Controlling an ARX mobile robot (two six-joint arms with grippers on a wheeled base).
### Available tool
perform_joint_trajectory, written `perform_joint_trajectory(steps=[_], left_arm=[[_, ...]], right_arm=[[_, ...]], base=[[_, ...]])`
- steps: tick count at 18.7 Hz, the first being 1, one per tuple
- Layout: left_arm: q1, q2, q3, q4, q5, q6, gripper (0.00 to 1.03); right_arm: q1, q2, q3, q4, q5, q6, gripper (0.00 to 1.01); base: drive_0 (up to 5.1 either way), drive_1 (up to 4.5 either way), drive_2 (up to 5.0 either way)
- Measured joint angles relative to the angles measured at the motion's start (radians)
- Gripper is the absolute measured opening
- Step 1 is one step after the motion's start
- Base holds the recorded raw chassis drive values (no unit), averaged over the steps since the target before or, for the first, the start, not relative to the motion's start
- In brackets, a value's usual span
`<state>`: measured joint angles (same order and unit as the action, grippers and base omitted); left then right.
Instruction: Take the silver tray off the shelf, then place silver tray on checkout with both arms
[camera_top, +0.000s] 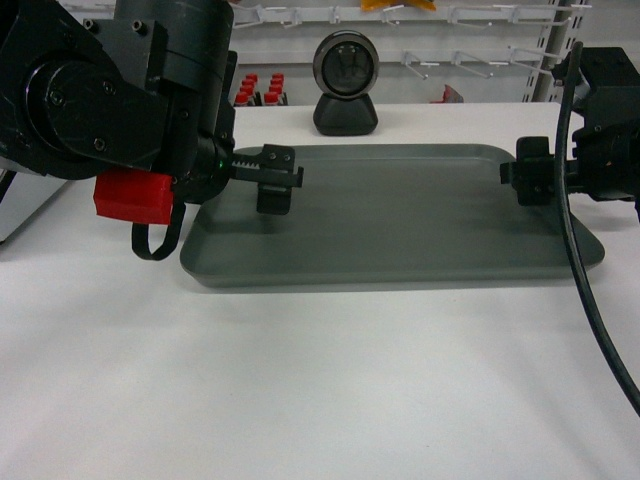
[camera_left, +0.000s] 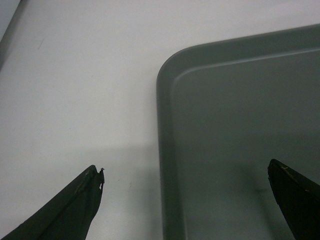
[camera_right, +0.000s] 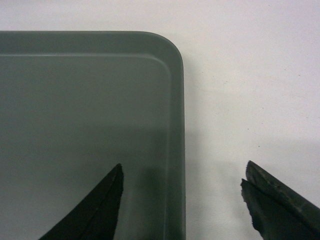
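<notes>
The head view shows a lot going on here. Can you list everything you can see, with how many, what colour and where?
silver tray: one, matte grey, lying flat on the checkout, nothing in it
checkout: one, plain white, spreads under the tray and across the foreground
scanner-like device: one, black with a round face, behind the tray
red-capped items: several, red, back left; too small to identify
shelf hooks: a row, white, on the rear wall
left end effector: one, black, open, straddling the tray's left rim; red part and green light on its arm
right end effector: one, black, open, straddling the tray's right rim; black cable hangs beside it
</notes>
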<state>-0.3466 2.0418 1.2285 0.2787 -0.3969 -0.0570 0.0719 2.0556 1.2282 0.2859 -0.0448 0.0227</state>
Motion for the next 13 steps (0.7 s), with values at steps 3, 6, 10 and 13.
perform_joint_trajectory(steps=[3, 6, 10, 13], left_arm=[[-0.013, -0.08, -0.036, 0.052, 0.043, -0.027, 0.98], [-0.027, -0.217, -0.076, 0.12, 0.073, -0.07, 0.98], [-0.017, -0.444, -0.2, 0.187, 0.065, -0.119, 0.98], [0.018, -0.589, -0.321, 0.21, 0.011, -0.064, 0.98]], right_arm=[[0.0, -0.051, -0.022, 0.032, -0.046, 0.085, 0.97], [0.008, -0.163, -0.032, 0.076, -0.067, 0.191, 0.98], [0.01, -0.358, -0.108, 0.178, -0.055, 0.288, 0.98], [0.013, -0.499, -0.198, 0.22, -0.021, 0.294, 0.98]], base=[[0.0, 0.0, 0.0], [0.0, 0.0, 0.0], [0.0, 0.0, 0.0], [0.0, 0.0, 0.0]])
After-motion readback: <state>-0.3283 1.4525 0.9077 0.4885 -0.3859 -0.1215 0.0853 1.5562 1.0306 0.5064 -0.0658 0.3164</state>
